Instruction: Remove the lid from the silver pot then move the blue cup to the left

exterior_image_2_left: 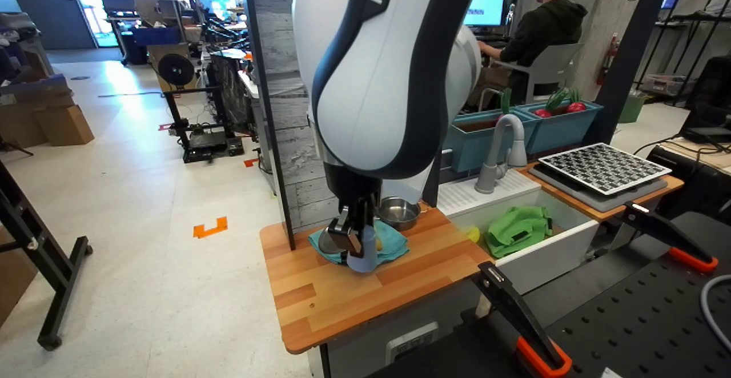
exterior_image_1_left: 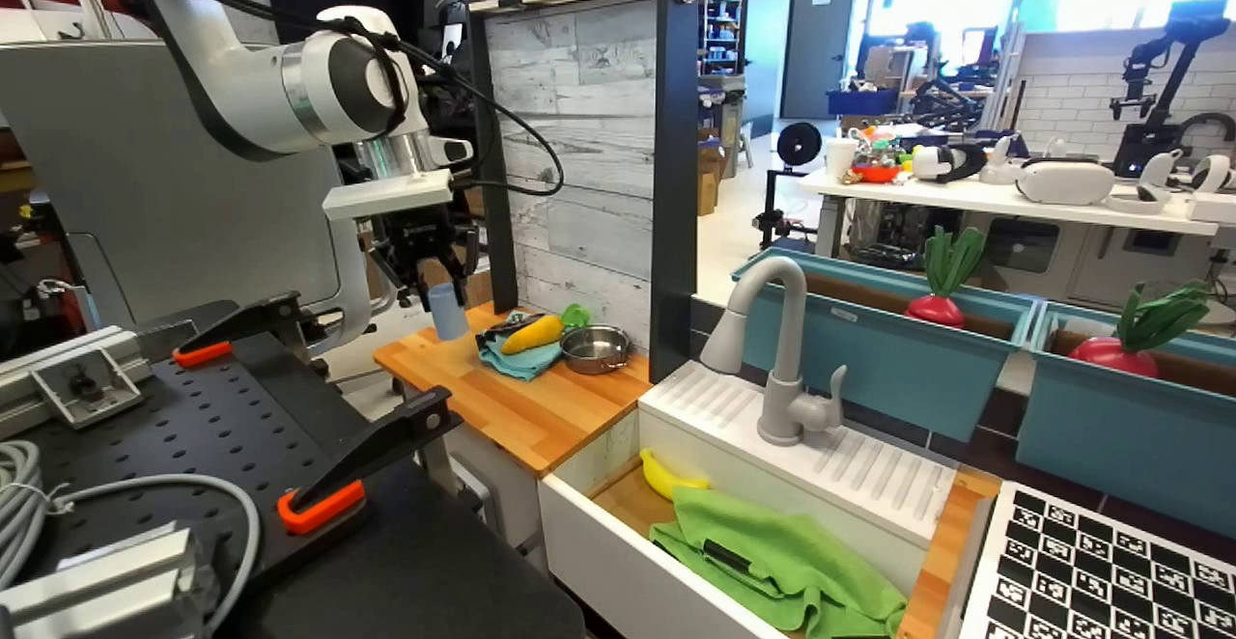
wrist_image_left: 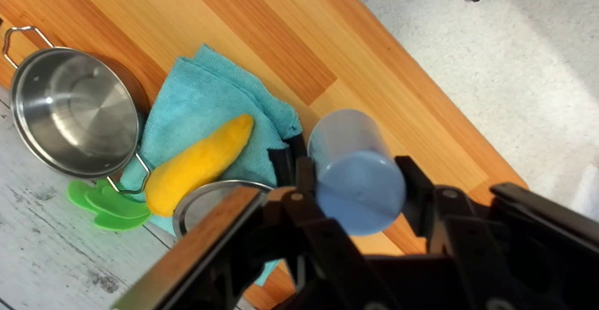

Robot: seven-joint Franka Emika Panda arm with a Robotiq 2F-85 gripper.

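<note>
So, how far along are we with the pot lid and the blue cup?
Done: the silver pot stands open, and what looks like its lid rests on the teal cloth. In hand: the gripper is closed on the blue cup. Remaining: probably finishing the leftward move and letting go, as the cup is not yet released.

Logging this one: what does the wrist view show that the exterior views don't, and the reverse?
Only the wrist view: a close look at the round end of the blue cup; I see no object surely unique to it.
Only the exterior views: the grey faucet, the sink, the green cloth and the teal planters, each in both.
Shared: that cup in the gripper, the silver pot, the turquoise cloth and the wooden counter.
</note>
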